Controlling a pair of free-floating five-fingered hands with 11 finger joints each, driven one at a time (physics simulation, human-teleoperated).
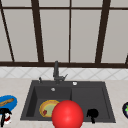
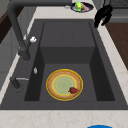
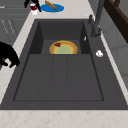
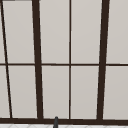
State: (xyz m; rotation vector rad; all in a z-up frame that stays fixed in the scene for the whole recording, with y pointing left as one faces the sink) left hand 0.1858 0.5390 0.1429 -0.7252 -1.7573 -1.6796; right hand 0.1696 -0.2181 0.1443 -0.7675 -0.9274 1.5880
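At counter's left end, left hand (image 1: 5,112) curled round small cup (image 1: 7,119), beside blue plate (image 1: 8,101); right hand (image 1: 92,114) fingers slack, over sink (image 1: 107,100) front rim.

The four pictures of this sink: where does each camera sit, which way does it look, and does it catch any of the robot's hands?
Front view: faces the sink and window; left hand by the blue plate, right hand at the front rim.
Left side view: looks along the sink; right hand.
Right side view: opposite way; both hands.
Upper view: the window.
Side views share the yellow plate.
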